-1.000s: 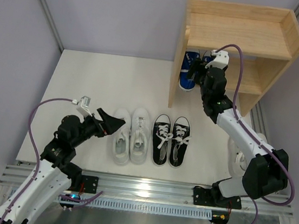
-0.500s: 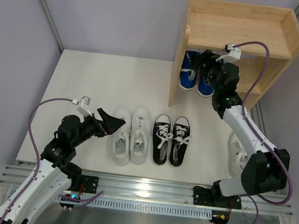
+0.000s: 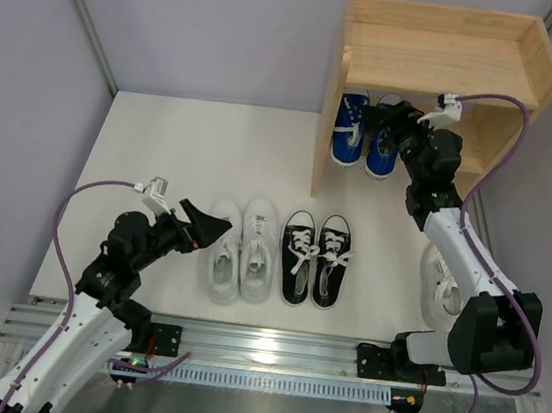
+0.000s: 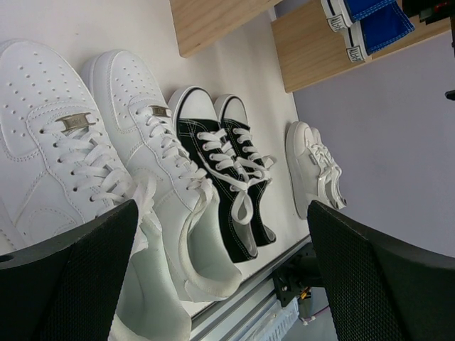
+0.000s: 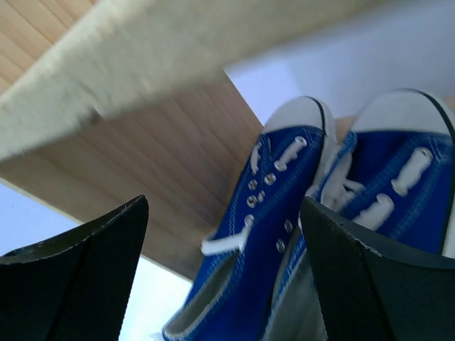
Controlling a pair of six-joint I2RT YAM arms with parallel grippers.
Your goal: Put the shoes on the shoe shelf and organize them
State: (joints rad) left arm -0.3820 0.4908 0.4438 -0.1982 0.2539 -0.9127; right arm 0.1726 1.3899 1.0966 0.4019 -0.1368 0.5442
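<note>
The right gripper (image 3: 394, 128), jaws spread wide, hovers just above the blue sneakers (image 3: 348, 140) on the shoe shelf's (image 3: 436, 50) lower tier. The left gripper (image 3: 208, 226), likewise open, hangs beside the white low-tops (image 3: 242, 251).

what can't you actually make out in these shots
- small white lace-ups: in the top view the right arm covers most of them. In the left wrist view they are too small to tell one shoe from two.
- blue sneakers: in the top view their toes are hidden under the upper tier of the shoe shelf.
- lower tier, right half: in the top view it is hidden by the upper tier and the arm.
- right wrist view: the nearest shelf board is blurred.
</note>
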